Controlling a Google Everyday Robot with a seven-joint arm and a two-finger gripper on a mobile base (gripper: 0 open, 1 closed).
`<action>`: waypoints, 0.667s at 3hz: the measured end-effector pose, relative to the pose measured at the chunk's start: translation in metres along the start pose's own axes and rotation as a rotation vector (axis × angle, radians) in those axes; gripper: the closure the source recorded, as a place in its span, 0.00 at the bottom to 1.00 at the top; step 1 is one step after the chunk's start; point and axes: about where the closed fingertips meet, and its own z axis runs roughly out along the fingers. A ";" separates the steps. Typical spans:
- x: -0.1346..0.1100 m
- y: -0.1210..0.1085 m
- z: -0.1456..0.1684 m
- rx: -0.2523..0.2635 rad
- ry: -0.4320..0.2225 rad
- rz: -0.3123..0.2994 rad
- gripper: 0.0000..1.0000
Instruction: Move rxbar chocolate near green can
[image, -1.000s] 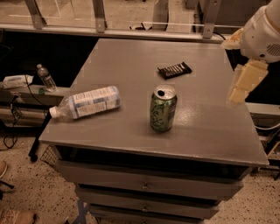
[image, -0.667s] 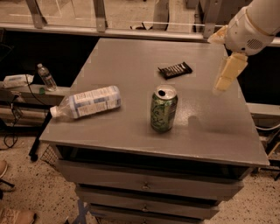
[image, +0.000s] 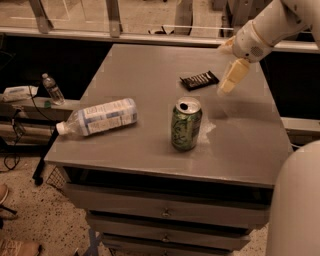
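Note:
The rxbar chocolate (image: 199, 80) is a flat black bar with white lettering, lying on the grey table (image: 150, 70) toward the far right. The green can (image: 186, 124) stands upright near the table's middle, in front of the bar. My gripper (image: 228, 82) hangs from the white arm at the upper right, just to the right of the bar and above the table surface. It holds nothing.
A large clear plastic bottle with a white label (image: 100, 117) lies on its side at the table's left. A small water bottle (image: 52, 89) stands on a low shelf left of the table. Drawers (image: 165, 212) sit beneath the tabletop. A white robot part (image: 295, 205) fills the lower right.
The arm has swung left and toward the bar, bringing the gripper from the table's right edge to just beside the rxbar. The objects on the table have not moved.

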 end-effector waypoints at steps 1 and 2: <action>0.008 -0.019 0.017 0.012 -0.041 0.089 0.00; 0.017 -0.033 0.029 0.045 -0.063 0.193 0.00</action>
